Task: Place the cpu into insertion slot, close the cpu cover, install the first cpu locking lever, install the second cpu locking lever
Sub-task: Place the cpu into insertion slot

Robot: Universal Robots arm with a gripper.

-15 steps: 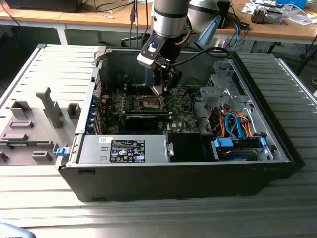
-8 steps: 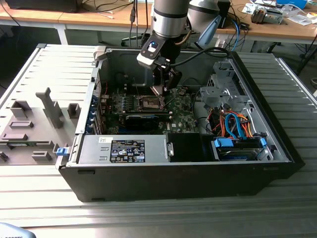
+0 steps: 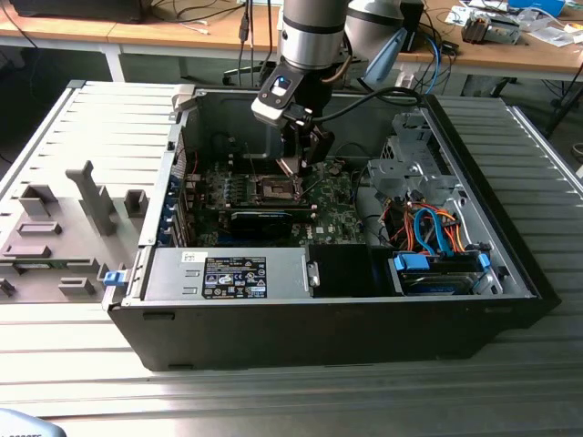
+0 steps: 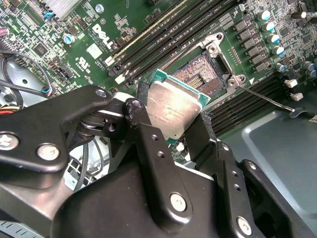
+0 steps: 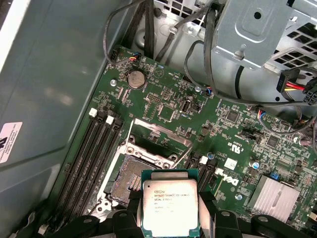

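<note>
Case [image 3: 319, 337] of an open computer lies on the ribbed tabletop [image 3: 273, 401]. Over its middle, the pincer [image 3: 305, 157] is closed on two opposite edges of the cpu [image 5: 170, 206], holding it over the edge of the empty socket [image 5: 130, 182], not yet inside. The cpu cover [image 5: 157, 138] is folded open beside the socket. Blue cables [image 3: 437, 232] lie at the exterior view's right.

Wooden desk [image 3: 182, 32] behind ribbed table [image 3: 273, 401]

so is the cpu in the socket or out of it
Out. In the first wrist view the gripper holds the cpu by its edges above the motherboard, and the socket lies bare, contacts exposed.
</note>
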